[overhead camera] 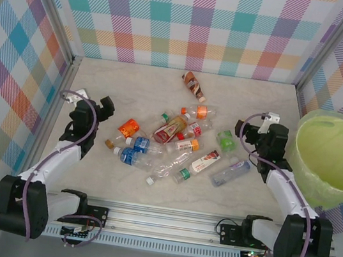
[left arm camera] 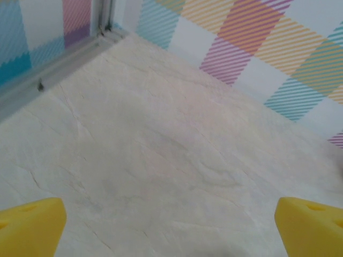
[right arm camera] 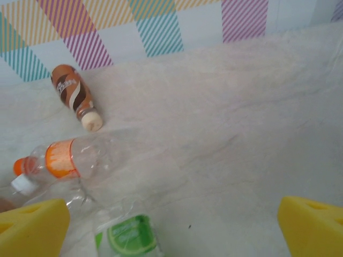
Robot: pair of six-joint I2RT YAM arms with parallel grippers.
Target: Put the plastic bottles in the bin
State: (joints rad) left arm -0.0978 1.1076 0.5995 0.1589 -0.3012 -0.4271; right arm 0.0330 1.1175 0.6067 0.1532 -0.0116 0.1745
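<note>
Bin (overhead camera: 320, 193) pale yellow-green; counter (overhead camera: 133, 84) veined beige; walls (overhead camera: 200, 23) pastel plaid; far bottle (right arm camera: 72, 91) brown with white swirl; gripper pads (left arm camera: 29, 227) yellow.

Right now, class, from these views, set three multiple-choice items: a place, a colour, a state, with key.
1. The bin stands: A) between the arms; B) at the table's right edge; C) far left corner.
2. The bottle alone nearest the back wall is: A) brown; B) green; C) blue.
3. The left gripper and right gripper are: A) shut on bottles; B) shut, empty; C) open, empty.
Key: B, right of the right arm; A, brown body; C, yellow pads wide apart, gripping nothing.
</note>
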